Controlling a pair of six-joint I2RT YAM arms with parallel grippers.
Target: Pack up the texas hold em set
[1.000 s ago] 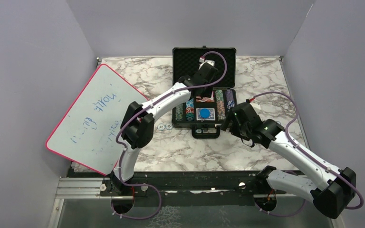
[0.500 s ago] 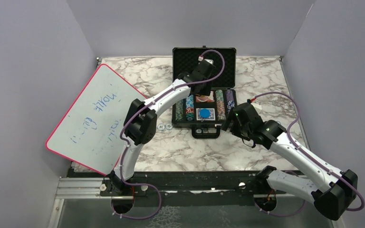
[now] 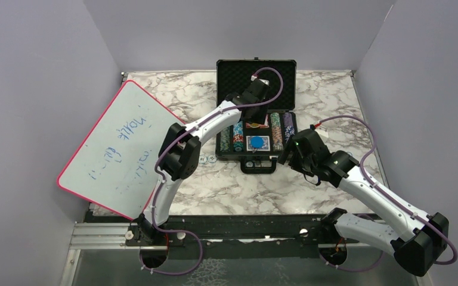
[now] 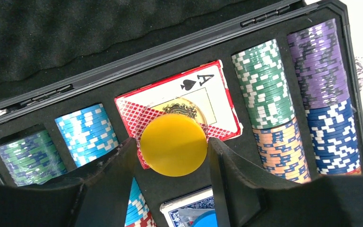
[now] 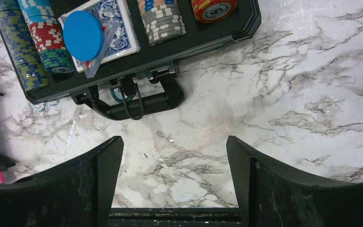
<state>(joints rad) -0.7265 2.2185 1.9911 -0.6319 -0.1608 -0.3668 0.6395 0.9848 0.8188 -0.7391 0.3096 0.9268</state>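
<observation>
The black briefcase (image 3: 220,156) lies open at the table's back centre, its foam lid (image 3: 238,74) upright. Rows of poker chips (image 4: 264,85) fill its slots. My left gripper (image 4: 172,146) is over the red card deck (image 4: 203,94) and is shut on a yellow round button (image 4: 173,144). A blue round button (image 5: 82,28) lies on the blue card deck (image 5: 123,28). My right gripper (image 5: 175,156) is open and empty over the bare table, in front of the case handle (image 5: 137,106). Two small round buttons (image 3: 207,159) lie on the table left of the case.
A red-edged whiteboard (image 3: 113,149) with blue writing leans at the left side of the table. Grey walls close in the table at the back and both sides. The right arm (image 3: 364,190) stretches across the near right of the marble table.
My left gripper has come down a little, over the red deck, with the yellow button in it. The right arm has barely moved.
</observation>
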